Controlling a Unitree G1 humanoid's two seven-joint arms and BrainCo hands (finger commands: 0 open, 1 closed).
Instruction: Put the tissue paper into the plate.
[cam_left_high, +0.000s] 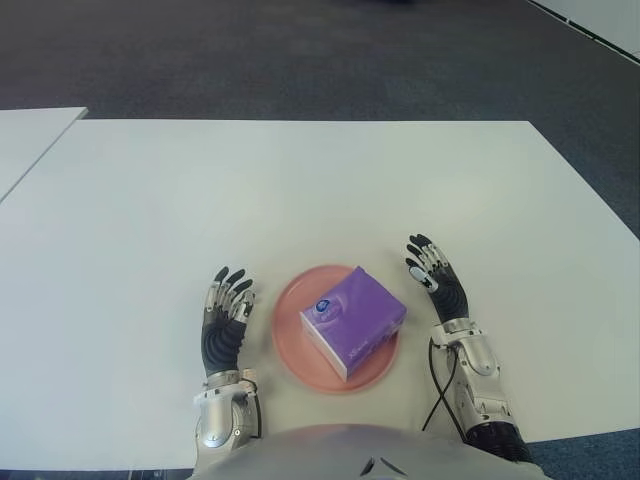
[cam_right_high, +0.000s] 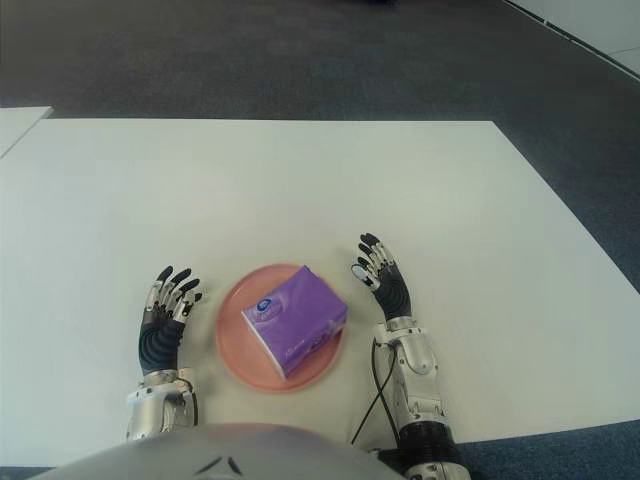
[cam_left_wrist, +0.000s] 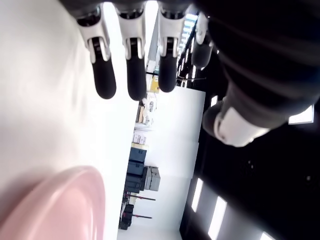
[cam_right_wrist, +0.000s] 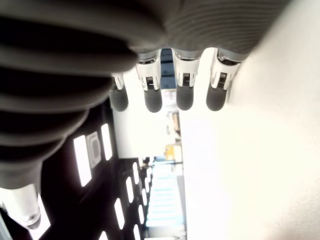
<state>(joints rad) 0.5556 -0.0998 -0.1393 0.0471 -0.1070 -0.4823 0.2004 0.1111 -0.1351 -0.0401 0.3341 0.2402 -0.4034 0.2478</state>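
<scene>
Purple tissue pack (cam_left_high: 353, 322) in pink plate (cam_left_high: 290, 350), lower centre of frame. Left hand (cam_left_high: 224, 322) and right hand (cam_left_high: 437, 283) flanking it, fingers spread, empty. Likely light, soft, slippery-wrapped; best gripped across opposite long sides.

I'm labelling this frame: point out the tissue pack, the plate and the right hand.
tissue pack (cam_left_high: 355, 322), left eye view, purple top face.
plate (cam_left_high: 287, 305), left eye view, bare pink rim.
right hand (cam_left_high: 440, 288), left eye view, palm.

Left hand (cam_left_high: 225, 318) and right hand (cam_left_high: 437, 280) both extend forward, fingers straight, spread and holding nothing
</scene>
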